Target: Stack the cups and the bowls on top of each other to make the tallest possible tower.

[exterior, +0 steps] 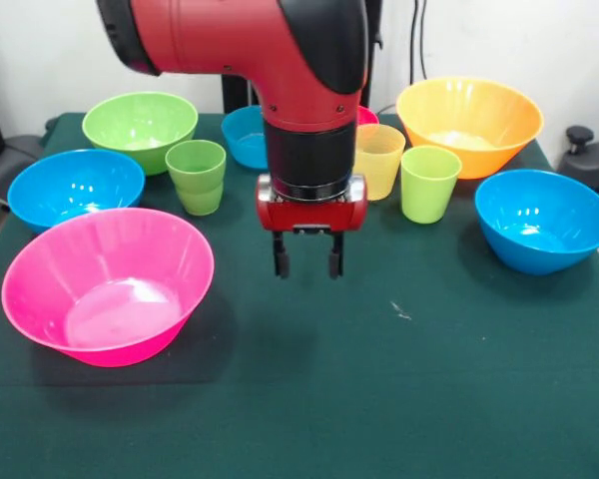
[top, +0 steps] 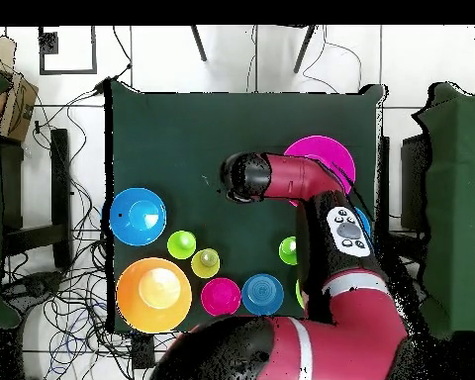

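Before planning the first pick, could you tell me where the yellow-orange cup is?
Front view: the yellow-orange cup stands at the back, between the lime cup and the arm, left of the orange bowl.

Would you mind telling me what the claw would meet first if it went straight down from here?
Most likely the bare green tablecloth: the open claw points down with nothing beneath it, though depth is hard to judge.

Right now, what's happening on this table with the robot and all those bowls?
The robot arm hangs over the green table with its end effector open and empty, above bare cloth beside the large pink bowl. Nothing is stacked yet: the orange bowl, green bowl, the blue bowls and the cups all stand apart on the cloth. No tower has been started.
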Robot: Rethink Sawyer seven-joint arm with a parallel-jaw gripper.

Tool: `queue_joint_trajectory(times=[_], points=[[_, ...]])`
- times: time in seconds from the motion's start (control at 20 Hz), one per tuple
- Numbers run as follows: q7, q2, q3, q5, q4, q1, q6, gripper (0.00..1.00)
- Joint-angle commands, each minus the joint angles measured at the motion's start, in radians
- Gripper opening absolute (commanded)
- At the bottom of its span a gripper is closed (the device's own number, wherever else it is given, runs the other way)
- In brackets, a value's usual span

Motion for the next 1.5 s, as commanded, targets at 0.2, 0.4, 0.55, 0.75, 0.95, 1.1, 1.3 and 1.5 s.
queue_joint_trajectory(times=[0.2,0.4,0.55,0.75,0.95,1.1,1.3,1.5], points=[[-0.349,-0.143,0.145,-0.098,0.005,-0.05,0.336,1.0],[-0.344,-0.234,0.143,-0.1,0.02,-0.052,0.45,1.0],[-0.32,-0.276,0.142,-0.095,0.036,-0.054,0.474,1.0],[-0.317,-0.269,0.147,-0.135,0.002,-0.059,0.424,1.0],[-0.357,-0.277,0.16,-0.163,-0.039,-0.064,0.437,1.0],[-0.375,-0.277,0.17,-0.213,-0.039,-0.066,0.354,1.0],[-0.388,-0.212,0.218,-0.226,0.007,-0.107,0.288,1.0],[-0.473,-0.136,0.271,-0.278,-0.015,-0.137,0.301,1.0]])
